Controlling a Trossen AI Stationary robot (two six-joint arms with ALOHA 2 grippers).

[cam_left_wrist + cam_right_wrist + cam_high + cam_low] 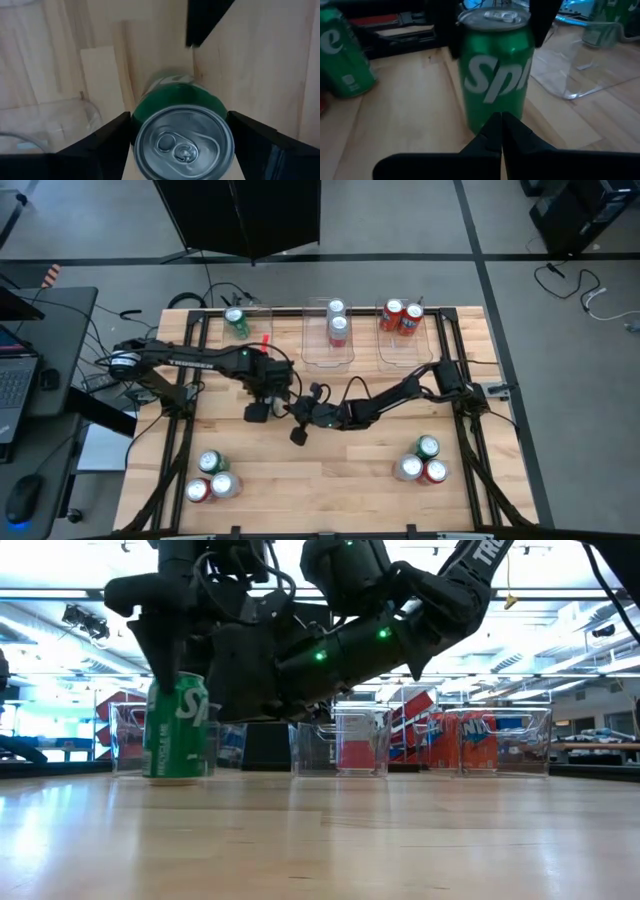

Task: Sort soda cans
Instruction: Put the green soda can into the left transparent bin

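Left end effector straddles upright green can at mid-surface, fingers apart, either side, contact unclear. Right end effector pressed together, just beside can.

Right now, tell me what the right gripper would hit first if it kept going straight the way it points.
Most likely the green can. The right gripper, shut, points at its lower side from close by, with only bare table between them. The left gripper straddles that can from above. The exact gap is hard to judge.
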